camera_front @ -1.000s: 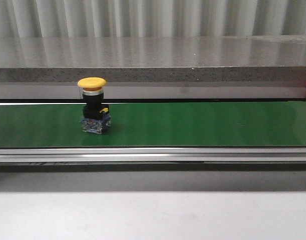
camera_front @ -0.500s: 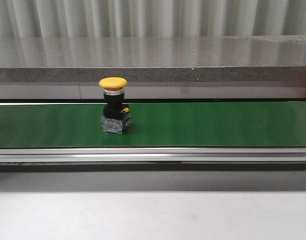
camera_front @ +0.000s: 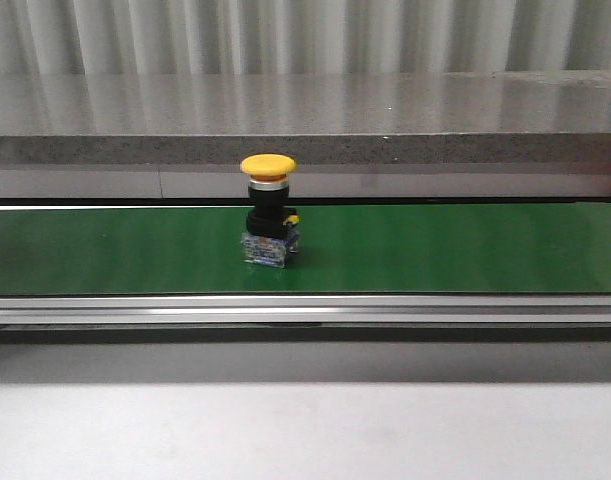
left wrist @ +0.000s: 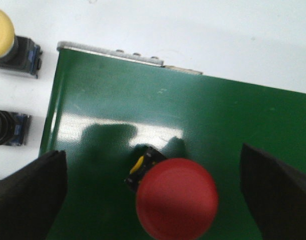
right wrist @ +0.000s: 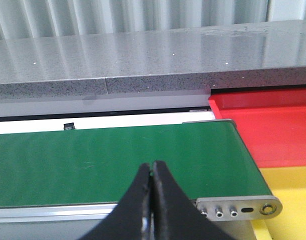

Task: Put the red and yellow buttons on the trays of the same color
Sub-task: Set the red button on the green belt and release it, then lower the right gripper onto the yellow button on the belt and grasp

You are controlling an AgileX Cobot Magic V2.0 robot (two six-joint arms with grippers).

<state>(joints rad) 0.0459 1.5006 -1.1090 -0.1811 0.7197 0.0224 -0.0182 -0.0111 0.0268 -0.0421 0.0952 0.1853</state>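
Nearest in the left wrist view, the left gripper hangs with its dark fingers spread wide, one on each side of a red mushroom-head button that stands on the green conveyor belt just in from its end rail. Neither finger touches it. Past that end of the belt, on the white surface, two more yellow buttons lie waiting.

The right gripper has its fingertips pressed together, holding nothing, poised above the belt's other end. Just beyond that end sit the red tray and, nearer the camera, the yellow tray — both bare as far as can be seen.

Farther out, in the front view, a yellow mushroom-head button stands upright on the belt, a little left of centre, with a grey stone ledge behind.

By my reading, this is the feeding step: buttons are being set on the belt for the right arm to sort. Next, that gripper must open, then close around the yellow button's stem once it arrives — and carry it to the yellow tray.
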